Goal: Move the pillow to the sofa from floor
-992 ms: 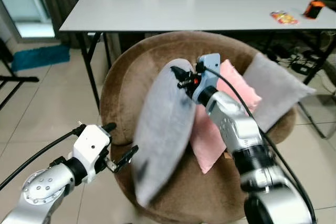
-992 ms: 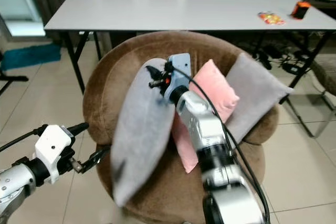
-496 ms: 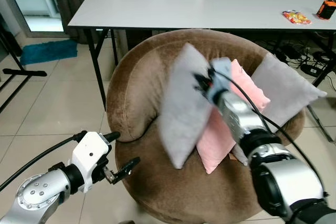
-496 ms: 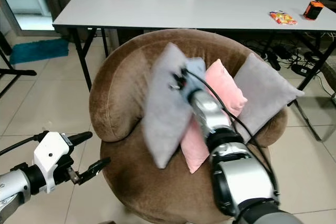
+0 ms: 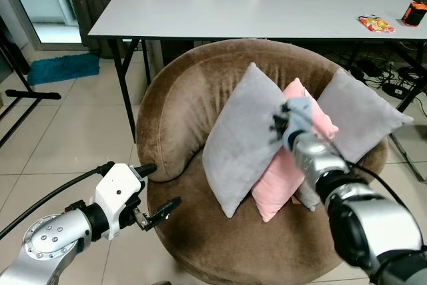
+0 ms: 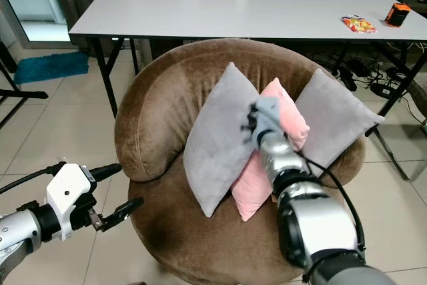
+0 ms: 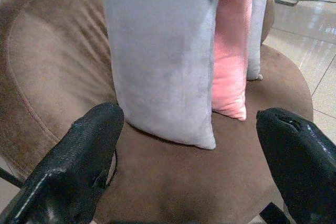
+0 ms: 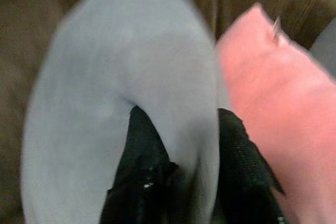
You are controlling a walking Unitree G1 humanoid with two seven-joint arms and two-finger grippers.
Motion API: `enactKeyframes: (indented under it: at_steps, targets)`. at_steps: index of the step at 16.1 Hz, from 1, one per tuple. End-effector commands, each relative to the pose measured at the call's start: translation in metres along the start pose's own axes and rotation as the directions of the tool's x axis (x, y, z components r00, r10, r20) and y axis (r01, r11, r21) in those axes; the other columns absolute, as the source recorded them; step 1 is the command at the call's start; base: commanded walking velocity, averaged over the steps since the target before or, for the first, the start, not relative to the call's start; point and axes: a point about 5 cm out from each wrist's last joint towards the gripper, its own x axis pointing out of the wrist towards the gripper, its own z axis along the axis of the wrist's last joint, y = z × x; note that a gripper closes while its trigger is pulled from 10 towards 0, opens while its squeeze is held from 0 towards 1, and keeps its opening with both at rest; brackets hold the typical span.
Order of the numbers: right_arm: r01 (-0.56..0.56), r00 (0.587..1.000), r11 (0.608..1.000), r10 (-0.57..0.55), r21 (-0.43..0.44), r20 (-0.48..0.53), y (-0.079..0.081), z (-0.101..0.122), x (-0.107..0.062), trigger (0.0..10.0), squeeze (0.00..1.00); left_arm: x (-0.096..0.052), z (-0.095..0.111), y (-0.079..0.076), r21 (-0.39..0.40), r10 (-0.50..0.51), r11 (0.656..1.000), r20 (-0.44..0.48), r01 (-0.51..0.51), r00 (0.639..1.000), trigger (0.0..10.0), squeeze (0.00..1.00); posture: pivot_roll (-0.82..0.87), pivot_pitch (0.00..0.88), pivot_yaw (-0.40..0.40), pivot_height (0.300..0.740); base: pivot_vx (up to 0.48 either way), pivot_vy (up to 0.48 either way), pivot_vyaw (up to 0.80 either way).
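Note:
A large grey pillow (image 5: pixel 239 139) stands on edge on the seat of the round brown sofa (image 5: pixel 179 101), leaning against its backrest beside a pink pillow (image 5: pixel 275 183). My right gripper (image 5: pixel 279 122) is at the grey pillow's upper right edge. In the right wrist view the black fingers (image 8: pixel 140 157) straddle that edge with grey fabric loose between them. My left gripper (image 5: pixel 162 185) hovers open, low in front of the sofa's left side, holding nothing. In the left wrist view its fingers (image 7: pixel 79 161) frame the bottom corners of the pillows.
A second grey pillow (image 5: pixel 361 113) leans at the sofa's right. Behind the sofa stands a long white table (image 5: pixel 233 8) carrying an orange object (image 5: pixel 415 13) and a snack packet (image 5: pixel 373 23). A blue mat (image 5: pixel 57 68) lies far left. Cables (image 5: pixel 395 79) lie on the tiles to the right.
The grey pillow went from hanging over the sofa's front to resting on the seat against the backrest. My right gripper moved right and lower with it. The left gripper barely moved.

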Motion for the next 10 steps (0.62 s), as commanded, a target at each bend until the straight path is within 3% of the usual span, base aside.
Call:
enactKeyframes:
  at_steps: [1, 3, 7, 8, 10]
  targets:
    - [-0.002, 0.996, 0.998, -0.003, 0.058, 0.089, -0.008, 0.024, 0.002, 10.0, 1.0, 0.001, 0.001, 0.002, 0.006, 0.022, 1.0, 0.012, -0.022, 1.0, 10.0, 0.0, 0.05, 0.0, -0.001, 0.74, 0.0, 0.0, 0.0]
    - [-0.015, 0.986, 1.0, 0.017, -0.012, 0.164, -0.013, 0.045, 0.002, 10.0, 1.0, 0.006, 0.002, 0.005, -0.004, 0.059, 0.998, 0.035, -0.058, 0.998, 10.0, 0.0, 0.02, 0.0, 0.017, 0.74, 0.0, 0.0, 0.0]
    - [-0.05, 0.944, 0.997, 0.03, 0.051, 0.33, -0.031, 0.076, -0.003, 10.0, 1.0, 0.028, 0.001, 0.019, -0.044, 0.246, 0.969, 0.056, -0.243, 0.968, 10.0, 0.0, -0.05, 0.0, 0.051, 0.74, 0.0, 0.0, 0.0]
    - [-0.07, 0.936, 0.995, 0.042, 0.068, 0.349, -0.035, 0.076, -0.005, 10.0, 0.0, 0.031, 0.003, 0.02, -0.049, 0.278, 0.96, 0.068, -0.275, 0.958, 10.0, 0.0, -0.06, 0.0, 0.054, 0.74, 0.0, 0.0, 0.0]
    - [-0.09, 0.915, 0.995, 0.065, 0.045, 0.399, -0.039, 0.072, -0.011, 10.0, 0.0, 0.036, 0.008, 0.021, -0.059, 0.317, 0.948, 0.095, -0.313, 0.943, 10.0, 0.0, -0.07, 0.0, 0.061, 0.74, 0.0, 0.0, 0.0]
